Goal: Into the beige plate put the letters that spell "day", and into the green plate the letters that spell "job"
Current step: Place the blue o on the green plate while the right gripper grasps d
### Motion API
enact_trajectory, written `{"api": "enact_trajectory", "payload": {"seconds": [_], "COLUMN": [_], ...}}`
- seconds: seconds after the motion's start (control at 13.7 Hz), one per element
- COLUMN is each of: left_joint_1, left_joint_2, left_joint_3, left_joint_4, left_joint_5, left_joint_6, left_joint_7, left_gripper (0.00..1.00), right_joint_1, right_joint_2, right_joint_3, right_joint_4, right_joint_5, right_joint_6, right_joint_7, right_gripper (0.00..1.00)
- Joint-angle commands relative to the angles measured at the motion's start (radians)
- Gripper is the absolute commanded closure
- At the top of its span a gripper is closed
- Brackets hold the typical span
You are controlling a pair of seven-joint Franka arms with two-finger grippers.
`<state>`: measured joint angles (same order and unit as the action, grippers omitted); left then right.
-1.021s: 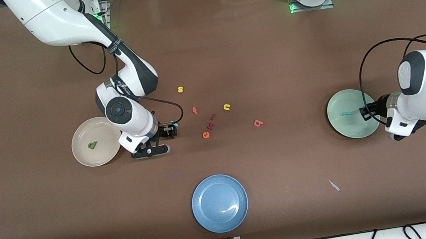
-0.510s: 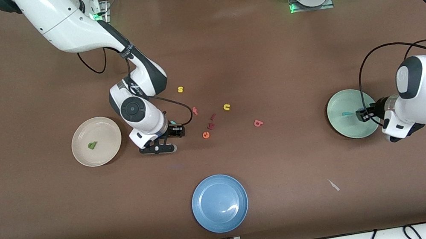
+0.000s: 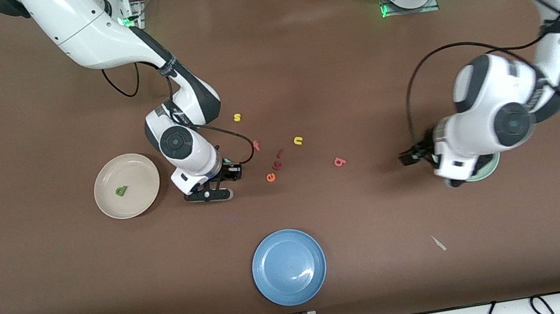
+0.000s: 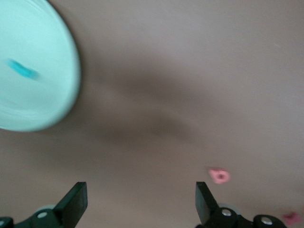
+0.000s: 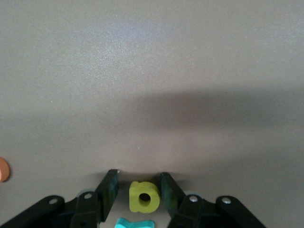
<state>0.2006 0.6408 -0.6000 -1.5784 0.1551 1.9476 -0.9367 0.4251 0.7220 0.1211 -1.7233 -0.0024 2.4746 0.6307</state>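
Brown table (image 3: 51, 286), right tool (image 5: 138, 187) straddling yellow a (image 5: 144, 195), left tool (image 4: 140, 199) spread wide.

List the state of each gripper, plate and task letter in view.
left gripper: open, empty, over bare table beside the green plate.
right gripper: open, low, fingers either side of the yellow a.
yellow a: on table, not yet clamped.
green plate: holds teal j.
beige plate: holds green d.
red-orange b: loose on table.

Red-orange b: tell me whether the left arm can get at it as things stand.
Probably yes. The left gripper is open over bare table, and the red-orange b lies flat with nothing between them; its nearest neighbour, the yellow n, sits apart.
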Motion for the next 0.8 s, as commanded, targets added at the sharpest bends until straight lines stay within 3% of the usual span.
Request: {"api": "enact_trajectory", "payload": {"seconds": [0.0,0.22,0.36,0.66,0.73], "left_joint_1": [-0.1,-0.252,-0.325,-0.336,-0.336], "left_joint_2": [0.08,0.141,0.171,0.201,0.203], "left_joint_3": [0.017,0.129,0.186,0.189,0.189], "left_joint_4": [0.006,0.006,0.008,0.008,0.008], "left_joint_5": [0.001,0.03,0.03,0.026,0.027], "left_joint_6": [0.173,0.254,0.267,0.289,0.289], "left_joint_7": [-0.214,-0.387,-0.422,-0.448,-0.45], "left_gripper": [0.01,0.01,0.01,0.11,0.2], "right_joint_1": [0.007,0.007,0.006,-0.077,-0.107], "right_joint_2": [-0.004,-0.015,-0.035,-0.157,-0.191], "right_joint_3": [-0.008,-0.006,-0.008,-0.031,-0.031], "right_joint_4": [-0.041,-0.042,-0.047,-0.05,-0.07], "right_joint_5": [-0.01,-0.01,-0.013,-0.013,-0.013], "right_joint_6": [0.015,0.006,-0.003,-0.184,-0.221], "right_joint_7": [0.015,0.007,-0.005,-0.236,-0.306], "right_gripper": [0.72,0.81,0.81,0.8,0.8]}}
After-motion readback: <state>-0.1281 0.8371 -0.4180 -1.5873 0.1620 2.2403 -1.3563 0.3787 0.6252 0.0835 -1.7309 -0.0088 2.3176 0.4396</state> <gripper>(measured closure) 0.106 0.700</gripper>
